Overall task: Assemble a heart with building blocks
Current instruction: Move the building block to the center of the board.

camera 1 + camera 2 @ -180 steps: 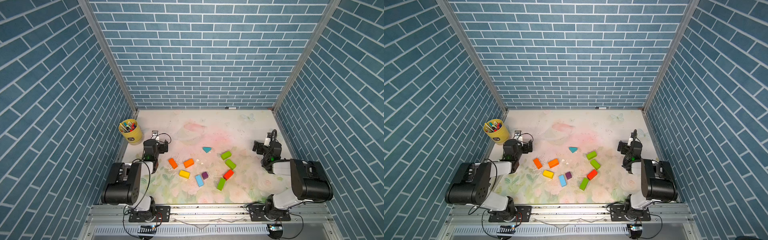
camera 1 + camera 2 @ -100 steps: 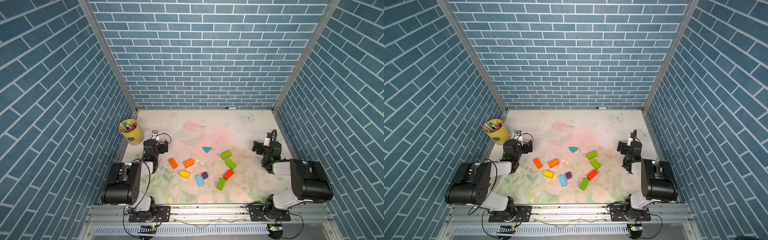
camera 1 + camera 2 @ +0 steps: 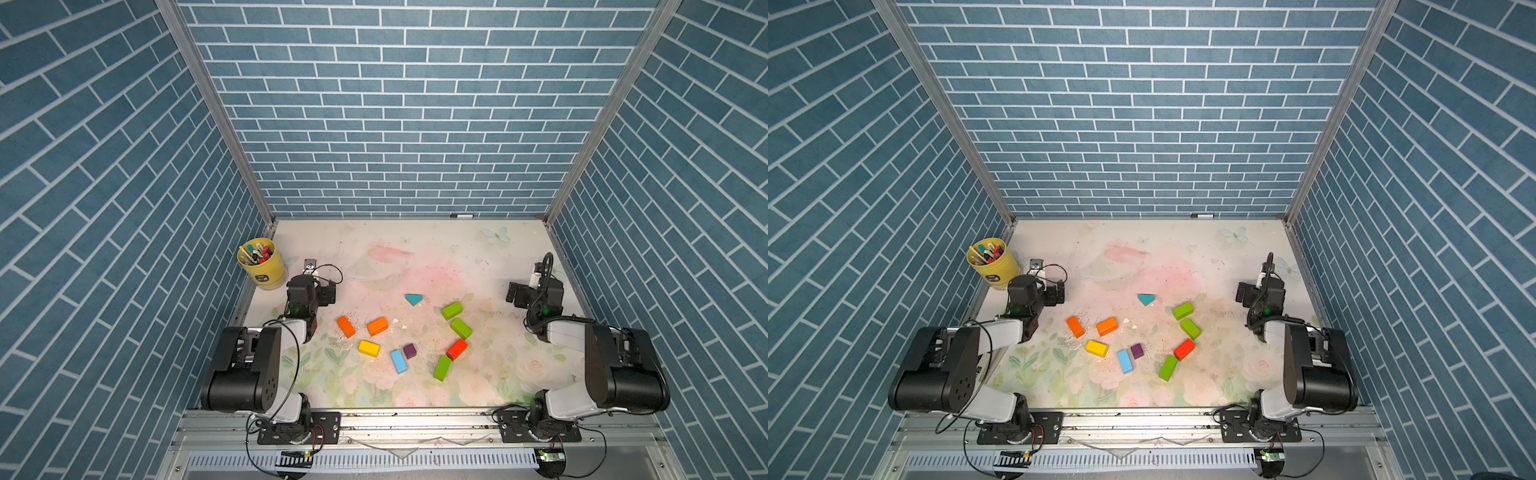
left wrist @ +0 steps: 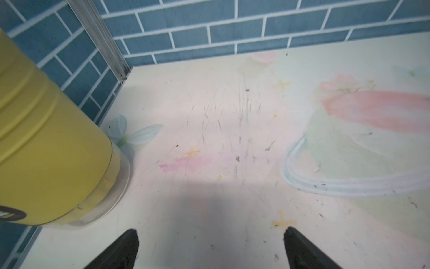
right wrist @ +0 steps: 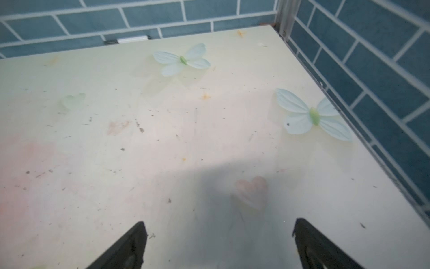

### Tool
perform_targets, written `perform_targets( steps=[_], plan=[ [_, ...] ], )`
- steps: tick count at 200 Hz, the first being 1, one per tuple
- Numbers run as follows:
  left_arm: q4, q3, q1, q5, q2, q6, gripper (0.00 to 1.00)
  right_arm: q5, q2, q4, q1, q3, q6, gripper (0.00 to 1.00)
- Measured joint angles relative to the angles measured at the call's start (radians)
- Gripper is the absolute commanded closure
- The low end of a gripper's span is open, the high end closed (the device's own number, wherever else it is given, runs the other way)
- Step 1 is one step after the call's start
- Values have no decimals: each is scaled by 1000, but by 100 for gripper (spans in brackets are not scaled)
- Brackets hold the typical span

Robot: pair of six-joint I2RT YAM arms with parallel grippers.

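The building blocks lie apart in a loose ring on the floral mat, in both top views. On the left are two orange bricks, a yellow brick and a light-blue brick. A purple cube sits beside the light-blue one. On the right are three green bricks and a red brick. A teal triangle lies at the far side. No heart of touching blocks shows. My left gripper and right gripper stand open over bare mat, away from the blocks.
A yellow cup of marker pens stands at the far left, close beside my left wrist. A white marker lies along the back wall. Blue brick-pattern walls close three sides. My right wrist is near the right wall.
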Motion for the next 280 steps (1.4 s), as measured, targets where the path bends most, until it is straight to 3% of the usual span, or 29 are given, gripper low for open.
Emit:
perform_targets(
  steps=[13, 23, 43, 63, 85, 97, 110, 146, 190, 280],
  plan=[
    [-192, 201, -11, -35, -20, -61, 1, 20, -23, -281, 2, 265, 82, 1],
    [-311, 346, -20, -35, -61, -133, 7, 6, -33, -382, 2, 426, 154, 1],
    [-481, 518, -83, -56, -176, -245, 6, -87, -82, -489, 0, 531, 304, 5],
    [-589, 530, -276, -111, -294, -299, 5, -59, -91, -645, 103, 516, 389, 4],
    [-726, 488, -539, -141, -336, -330, 8, 24, -75, -826, 388, 478, 433, 4],
    [-783, 446, -623, -142, -323, -357, 8, 71, -89, -879, 523, 458, 452, 4],
    [-839, 382, -677, -133, -307, -399, 8, 116, -111, -917, 603, 436, 468, 4],
    [-951, 310, -695, -108, -264, -491, 9, 74, -48, -975, 636, 449, 491, 15],
    [-1003, 366, -688, -108, -262, -533, 11, 1, 191, -1025, 639, 563, 541, 17],
    [-1020, 373, -682, -54, -251, -536, 11, -3, 370, -1073, 640, 656, 736, 21]
  ],
)
